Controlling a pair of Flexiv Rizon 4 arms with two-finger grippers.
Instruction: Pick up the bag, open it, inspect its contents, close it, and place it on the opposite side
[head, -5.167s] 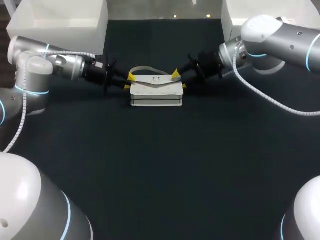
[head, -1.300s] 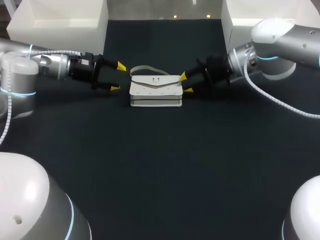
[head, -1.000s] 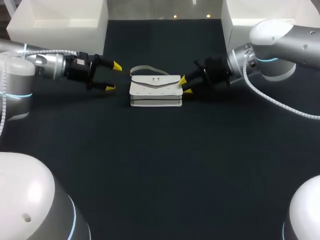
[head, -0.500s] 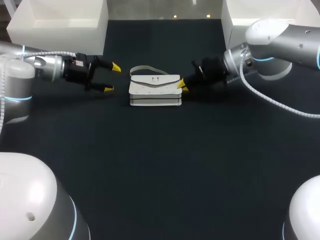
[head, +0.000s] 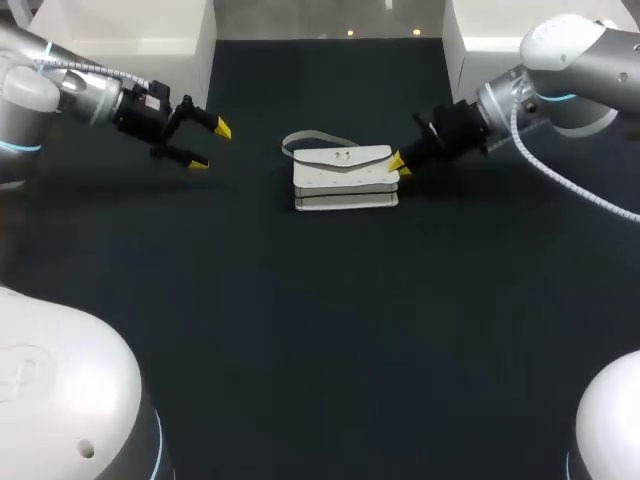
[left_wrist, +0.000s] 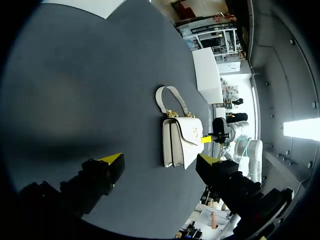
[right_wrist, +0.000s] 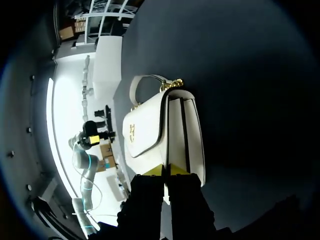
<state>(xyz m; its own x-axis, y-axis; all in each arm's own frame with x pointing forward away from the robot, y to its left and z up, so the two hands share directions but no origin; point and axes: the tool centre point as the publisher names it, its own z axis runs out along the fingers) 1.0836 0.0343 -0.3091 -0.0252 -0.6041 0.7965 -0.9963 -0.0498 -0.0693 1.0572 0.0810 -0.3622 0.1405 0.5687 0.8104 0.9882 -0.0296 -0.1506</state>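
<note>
Pinching the bag (head: 345, 178) by its right end, our right gripper (head: 399, 166) has its fingers almost together on it, probably to shift it sideways. The bag is closed, far-centre. Our left gripper (head: 205, 146) hangs wide open, empty, well left.

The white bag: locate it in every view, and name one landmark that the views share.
Head view: the bag lies on the table, far middle, with the right claw shut on its right end.
Left wrist view: it lies ahead of the open left claw, apart from it.
Right wrist view: it is straight ahead, its near end between the claw's fingers.
Shared landmark: the bag's looped strap, visible in all three.
</note>
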